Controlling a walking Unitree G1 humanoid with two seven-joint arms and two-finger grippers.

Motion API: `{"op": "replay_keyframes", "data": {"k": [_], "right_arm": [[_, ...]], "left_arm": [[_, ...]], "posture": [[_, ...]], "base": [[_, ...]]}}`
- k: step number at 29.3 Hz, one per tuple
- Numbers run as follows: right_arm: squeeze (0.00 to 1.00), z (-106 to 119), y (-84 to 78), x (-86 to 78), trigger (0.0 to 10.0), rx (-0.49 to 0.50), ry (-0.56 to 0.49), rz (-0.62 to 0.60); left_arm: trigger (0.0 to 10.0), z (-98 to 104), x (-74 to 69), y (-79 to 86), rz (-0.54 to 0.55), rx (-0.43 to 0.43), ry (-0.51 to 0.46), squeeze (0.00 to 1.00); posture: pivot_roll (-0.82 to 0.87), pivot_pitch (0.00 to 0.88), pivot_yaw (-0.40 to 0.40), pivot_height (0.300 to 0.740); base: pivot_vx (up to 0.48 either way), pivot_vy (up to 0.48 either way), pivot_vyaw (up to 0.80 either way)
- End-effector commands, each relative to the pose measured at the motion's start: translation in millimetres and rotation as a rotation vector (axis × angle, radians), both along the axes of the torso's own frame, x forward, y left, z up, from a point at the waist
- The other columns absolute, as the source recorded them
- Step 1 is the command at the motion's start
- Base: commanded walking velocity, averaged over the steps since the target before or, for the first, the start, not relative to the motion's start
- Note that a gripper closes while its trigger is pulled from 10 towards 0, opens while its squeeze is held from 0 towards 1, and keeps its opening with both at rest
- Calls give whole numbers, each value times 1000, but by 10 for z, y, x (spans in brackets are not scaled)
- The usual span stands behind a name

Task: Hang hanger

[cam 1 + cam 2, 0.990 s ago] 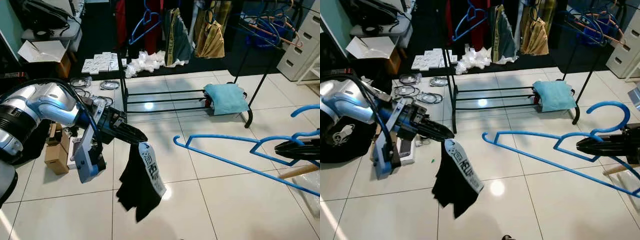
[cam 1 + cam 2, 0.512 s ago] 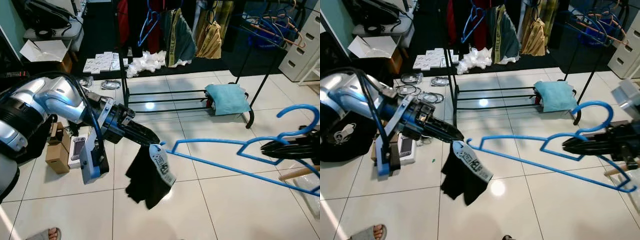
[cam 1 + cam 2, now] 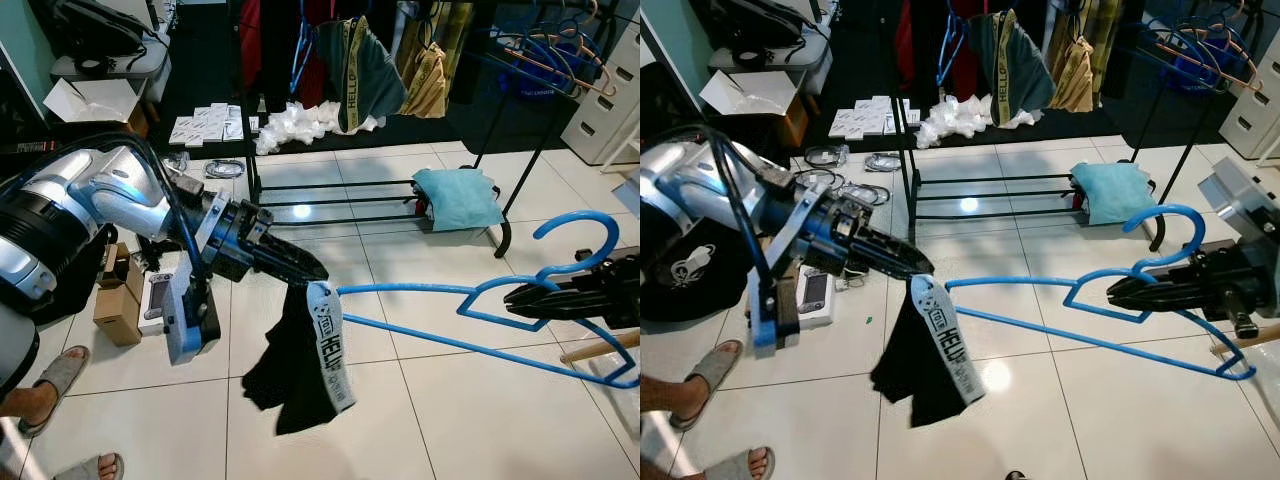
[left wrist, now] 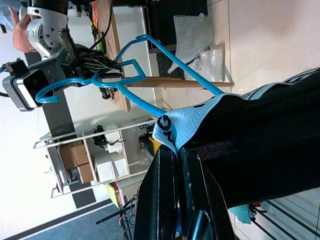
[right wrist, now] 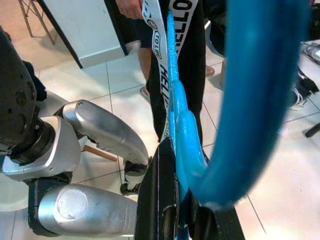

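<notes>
My left gripper [image 3: 312, 275] is shut on the white lettered waistband of a black garment [image 3: 296, 365], which hangs down over the tiled floor. My right gripper [image 3: 512, 298] is shut on a blue plastic hanger [image 3: 470, 300] just below its hook, held roughly level at the right. The hanger's long arm reaches left, and its tip [image 3: 342, 292] meets the waistband at my left fingertips. In the left wrist view the waistband [image 4: 182, 125] sits between the black fingers [image 4: 165, 195] with the hanger [image 4: 145, 100] behind it. In the right wrist view the hanger [image 5: 180, 125] runs toward the garment [image 5: 192, 60].
A black clothes rack [image 3: 360, 190] stands ahead with hung clothes [image 3: 365, 70] and blue hangers; a teal cloth [image 3: 455, 197] lies on its low shelf. Boxes [image 3: 115, 300] and cables [image 3: 220, 170] lie at the left. A person's sandalled feet [image 3: 50, 380] are at the lower left.
The hanger has moved left, so its tip now reaches the waistband in my left gripper. The garment hangs straighter. A person's feet have come further into view at the lower left.
</notes>
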State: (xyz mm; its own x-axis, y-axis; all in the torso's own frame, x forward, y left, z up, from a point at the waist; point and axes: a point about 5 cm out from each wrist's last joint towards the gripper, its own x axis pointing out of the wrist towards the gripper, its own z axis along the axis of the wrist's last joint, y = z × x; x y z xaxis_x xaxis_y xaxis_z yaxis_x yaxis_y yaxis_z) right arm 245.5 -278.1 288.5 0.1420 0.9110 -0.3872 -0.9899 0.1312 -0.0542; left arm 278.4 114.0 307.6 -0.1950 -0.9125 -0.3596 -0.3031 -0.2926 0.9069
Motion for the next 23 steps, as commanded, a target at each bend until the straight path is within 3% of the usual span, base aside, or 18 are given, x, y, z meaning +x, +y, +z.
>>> {"op": "replay_keyframes", "data": {"k": [1,9,16,23], "right_arm": [[0,13,62,-7,10000,5,0,38],[0,23,85,0,10000,20,-6,49],[0,5,189,114,10000,93,-69,38],[0,-96,246,228,10000,64,-114,-41]], "left_arm": [[10000,33,-19,-57,-25,6,-8,0],[10000,75,-4,-79,-12,-21,1,0],[10000,115,-19,-144,-18,-70,35,0],[10000,154,-38,-178,-19,-110,64,0]], "posture": [[-24,145,13,740],[-23,144,13,740],[-19,140,14,740],[-19,138,12,740]], "base": [[0,0,0],[0,0,0],[0,0,0],[0,0,0]]}}
